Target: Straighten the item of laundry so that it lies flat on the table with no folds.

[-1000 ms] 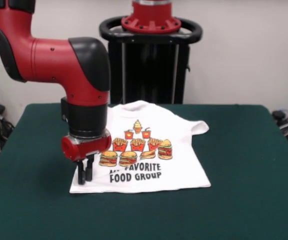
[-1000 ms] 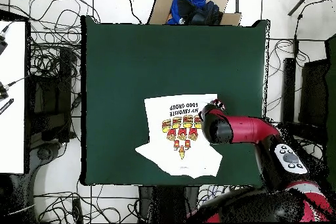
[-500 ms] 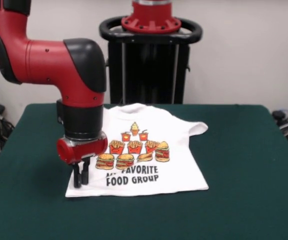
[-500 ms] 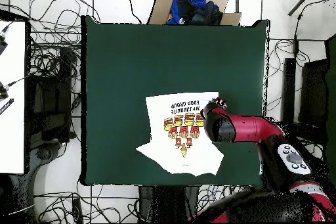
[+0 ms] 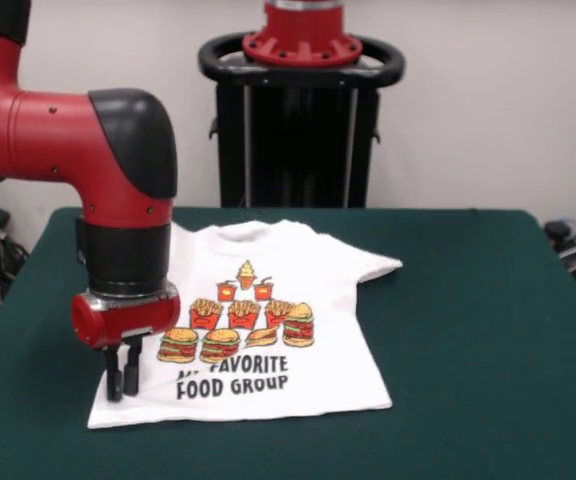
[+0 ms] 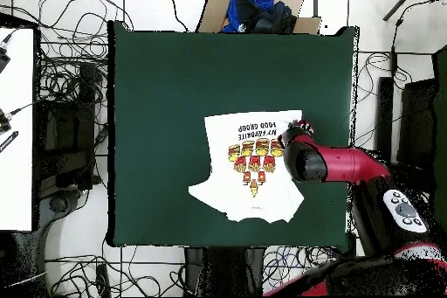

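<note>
From my station I see the gripper (image 5: 122, 378) standing on the hem corner of the T-shirt (image 5: 258, 330), at about 7 o'clock of the garment in the front view. Its two black fingers (image 5: 114, 380) are close together with only a thin gap, and their tips are down on the white cloth at that corner, so I read them as clenched on the fabric (the pinch point itself is small in the picture, I cannot see the cloth between the tips clearly).

The shirt lies on the green table (image 5: 488, 320), print side up, with the burgers, fries and drinks and the words FAVORITE FOOD GROUP readable; the first word is partly hidden in a crease of the cloth. The collar points to 12 o'clock in the front view and the hem to 6 o'clock. One sleeve sticks out at about 2 o'clock; the other sleeve is hidden behind the red and black arm (image 5: 88, 180). The body of the shirt looks mostly flat, with soft wrinkles near the collar.

In the overhead view the T-shirt (image 6: 253, 168) sits in the table's (image 6: 157, 93) half toward 6 o'clock and somewhat toward 3 o'clock, near that long edge but fully on the top. The gripper (image 6: 301, 127) is at the shirt's corner at about 2 o'clock there.
</note>
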### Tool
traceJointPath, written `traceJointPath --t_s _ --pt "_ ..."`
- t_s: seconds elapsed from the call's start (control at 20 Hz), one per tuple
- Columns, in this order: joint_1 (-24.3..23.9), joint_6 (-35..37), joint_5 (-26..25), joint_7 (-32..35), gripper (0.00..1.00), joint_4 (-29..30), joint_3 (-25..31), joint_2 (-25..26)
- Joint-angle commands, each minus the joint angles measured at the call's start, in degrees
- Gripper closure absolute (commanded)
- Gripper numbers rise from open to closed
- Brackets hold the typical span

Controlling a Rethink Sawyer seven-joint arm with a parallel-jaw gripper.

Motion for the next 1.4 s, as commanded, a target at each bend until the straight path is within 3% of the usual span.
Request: traceJointPath --t_s 0.05,0.7,0.75,1.4 --pt "-2.37 2.64 -5.14 -3.83 1.00 -9.34 4.83 4.65" --pt "-1.90 6.71 -4.96 -3.32 1.00 -6.57 4.61 4.74" --pt "-1.24 7.95 -4.88 -3.67 0.00 -6.45 3.98 4.52" --pt "2.65 13.80 -3.10 -1.28 0.00 -4.63 0.57 2.04"
